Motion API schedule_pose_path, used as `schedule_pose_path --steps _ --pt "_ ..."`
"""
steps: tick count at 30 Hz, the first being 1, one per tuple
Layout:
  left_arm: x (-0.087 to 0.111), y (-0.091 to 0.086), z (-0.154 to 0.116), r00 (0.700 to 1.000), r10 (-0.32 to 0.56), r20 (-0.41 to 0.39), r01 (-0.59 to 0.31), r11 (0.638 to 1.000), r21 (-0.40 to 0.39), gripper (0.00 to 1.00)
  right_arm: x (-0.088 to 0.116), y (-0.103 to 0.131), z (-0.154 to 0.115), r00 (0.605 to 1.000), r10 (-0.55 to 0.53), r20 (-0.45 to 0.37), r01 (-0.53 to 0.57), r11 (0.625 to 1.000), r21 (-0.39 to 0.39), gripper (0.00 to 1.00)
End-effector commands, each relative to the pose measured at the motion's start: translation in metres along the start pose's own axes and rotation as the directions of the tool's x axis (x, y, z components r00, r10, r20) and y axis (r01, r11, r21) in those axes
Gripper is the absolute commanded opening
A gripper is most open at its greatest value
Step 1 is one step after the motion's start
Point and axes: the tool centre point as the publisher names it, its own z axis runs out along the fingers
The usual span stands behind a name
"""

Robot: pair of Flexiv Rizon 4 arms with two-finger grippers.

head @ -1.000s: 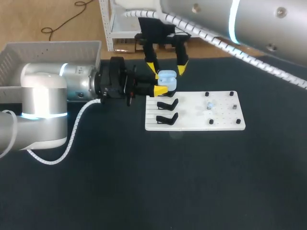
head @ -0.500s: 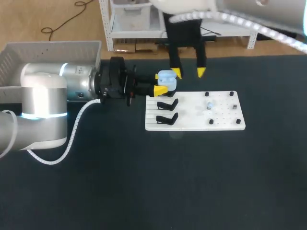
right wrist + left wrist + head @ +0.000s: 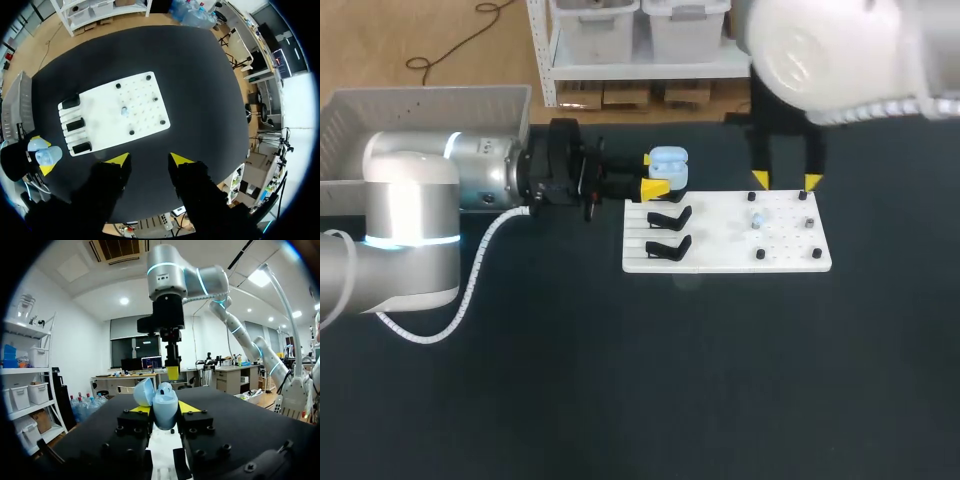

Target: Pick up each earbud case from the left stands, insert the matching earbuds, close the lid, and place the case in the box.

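Note:
My left gripper (image 3: 657, 174) is shut on a light-blue earbud case (image 3: 668, 166) and holds it above the far left corner of the white board (image 3: 720, 252). In the left wrist view the case (image 3: 165, 409) sits between the yellow tips with its lid (image 3: 143, 391) open. My right gripper (image 3: 785, 180) hangs open and empty over the board's far right side. The right wrist view looks down past that gripper (image 3: 150, 160) at the board (image 3: 142, 97), and a small pale earbud (image 3: 125, 111) lies near the board's middle. That earbud (image 3: 758, 218) also shows in the head view.
Three empty black stands (image 3: 668, 215) (image 3: 667, 247) sit on the board's left part. Small black pegs (image 3: 751, 197) dot its right part. A grey box (image 3: 430, 95) stands at the table's far left, behind my left arm.
My right arm has swung rightward, from just above the held case to over the board's far right side, and its fingers have narrowed. My left arm and the case have stayed still.

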Motion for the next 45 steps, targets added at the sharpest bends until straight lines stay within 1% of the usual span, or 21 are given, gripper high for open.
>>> schedule_pose_path --steps 1,4,10,17,19,23,28,35,40,45 --pt "0.0 -0.001 0.0 1.0 0.002 0.0 -0.002 1.0 -0.003 0.0 0.0 -0.008 0.011 0.998 0.011 0.061 0.015 0.908 -0.419 0.49" --pt "0.0 -0.001 0.0 1.0 0.002 0.0 -0.002 1.0 -0.003 0.0 -0.003 -0.004 0.015 0.996 0.003 0.084 0.033 0.905 -0.424 0.49" --pt "0.0 -0.001 0.0 1.0 0.002 0.0 -0.002 1.0 -0.003 0.0 -0.009 0.007 0.027 0.992 -0.003 0.124 0.053 0.915 -0.399 0.49" --pt "0.0 -0.001 0.0 1.0 0.002 0.0 -0.002 1.0 -0.003 0.0 -0.019 0.024 0.044 0.987 0.026 0.158 0.028 0.944 -0.327 0.48" --pt "0.0 -0.001 0.0 1.0 0.002 0.0 -0.002 1.0 -0.003 0.0 -0.022 0.029 0.05 0.988 0.035 0.153 0.014 0.951 -0.308 0.48" --pt "0.0 -0.001 0.0 1.0 0.002 0.0 -0.002 1.0 -0.003 0.0 -0.029 0.038 0.065 0.993 0.054 0.106 -0.023 0.961 -0.276 0.47" --pt "0.0 -0.001 0.0 1.0 0.002 0.0 -0.002 1.0 -0.003 0.0 -0.035 0.046 0.075 0.993 0.088 0.079 -0.064 0.963 -0.263 0.46" --pt "0.0 -0.001 0.0 1.0 0.002 0.0 -0.002 1.0 -0.003 0.0 -0.042 0.049 0.092 0.987 0.157 0.044 -0.142 0.961 -0.239 0.43" --pt "0.0 -0.001 0.0 1.0 0.002 0.0 -0.002 1.0 -0.003 0.0 -0.045 0.049 0.102 0.981 0.193 0.027 -0.181 0.954 -0.238 0.42" --pt "0.0 -0.001 0.0 1.0 0.002 0.0 -0.002 1.0 -0.003 0.0 -0.046 0.049 0.105 0.977 0.211 0.022 -0.199 0.949 -0.244 0.42"
